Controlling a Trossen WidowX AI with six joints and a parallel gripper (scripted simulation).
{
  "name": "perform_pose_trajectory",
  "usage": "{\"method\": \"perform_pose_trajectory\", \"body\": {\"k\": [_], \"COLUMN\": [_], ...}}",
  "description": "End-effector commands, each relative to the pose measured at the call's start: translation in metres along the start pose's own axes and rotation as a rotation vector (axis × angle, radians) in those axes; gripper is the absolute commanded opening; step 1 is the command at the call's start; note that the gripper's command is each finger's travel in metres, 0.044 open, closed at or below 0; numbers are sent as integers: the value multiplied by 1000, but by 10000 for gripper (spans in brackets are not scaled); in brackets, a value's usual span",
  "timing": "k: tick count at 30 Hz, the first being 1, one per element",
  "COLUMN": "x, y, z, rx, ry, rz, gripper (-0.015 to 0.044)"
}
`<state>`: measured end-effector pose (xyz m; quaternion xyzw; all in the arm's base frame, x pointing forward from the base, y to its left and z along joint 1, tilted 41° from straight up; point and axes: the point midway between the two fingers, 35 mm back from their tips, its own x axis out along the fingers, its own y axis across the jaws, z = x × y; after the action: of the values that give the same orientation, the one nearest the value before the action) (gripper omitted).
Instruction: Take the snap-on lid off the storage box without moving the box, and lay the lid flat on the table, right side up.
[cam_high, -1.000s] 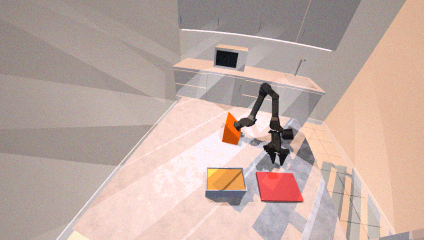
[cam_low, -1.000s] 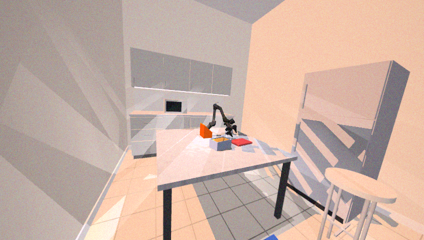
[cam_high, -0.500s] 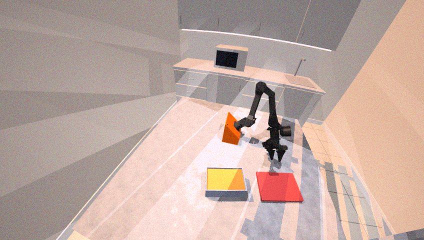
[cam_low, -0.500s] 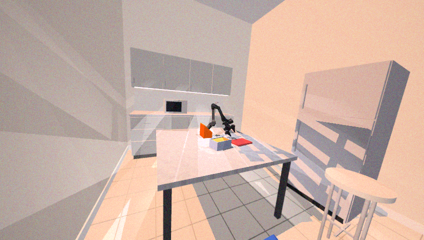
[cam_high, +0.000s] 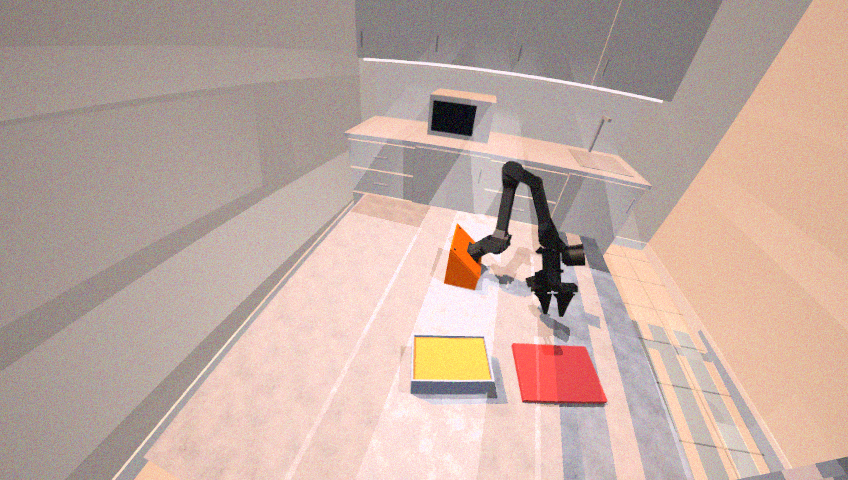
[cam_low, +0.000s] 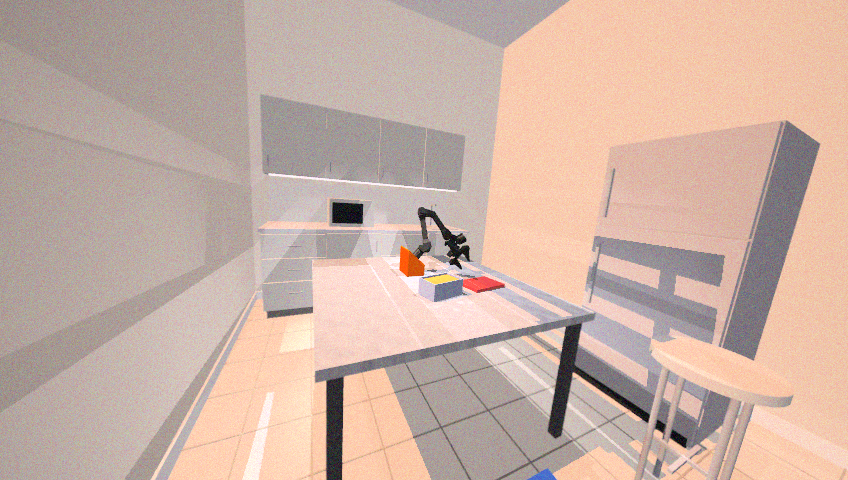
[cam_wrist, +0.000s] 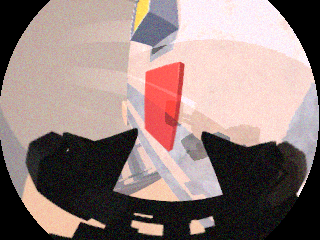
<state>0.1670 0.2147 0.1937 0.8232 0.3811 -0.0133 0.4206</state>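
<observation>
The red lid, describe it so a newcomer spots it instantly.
On the table, find the grey-walled box. Beside it lies a thin, flat, squarish red lid. Unlike the box, it has no tall walls or yellow inside.

We've got a pale table (cam_high: 333, 333) (cam_low: 368, 321) (cam_wrist: 240, 75) on dark legs, bands of light and shadow across its top. Nearest the open pincer (cam_high: 553, 315) (cam_low: 463, 263) (cam_wrist: 170, 131), we see the red lid (cam_high: 559, 373) (cam_low: 484, 284) (cam_wrist: 162, 100) lying flat; can't tell which face is up. Farther from the pincer, beside the lid and apart from it: storage box (cam_high: 452, 386) (cam_low: 447, 290) (cam_wrist: 154, 27), upright, grey-blue walls, yellow inside. Off to the pincer's side, an orange wedge-shaped mount (cam_high: 462, 270) (cam_low: 410, 264) stands on the tabletop.
</observation>
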Motion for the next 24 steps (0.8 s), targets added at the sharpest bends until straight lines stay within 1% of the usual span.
{"method": "perform_pose_trajectory", "body": {"k": [1, 24], "x": [-7, -47], "y": [4, 27], "z": [-1, -1], "rx": [-1, -2], "ry": [5, 5], "rz": [-3, -3], "gripper": [440, 440]}}
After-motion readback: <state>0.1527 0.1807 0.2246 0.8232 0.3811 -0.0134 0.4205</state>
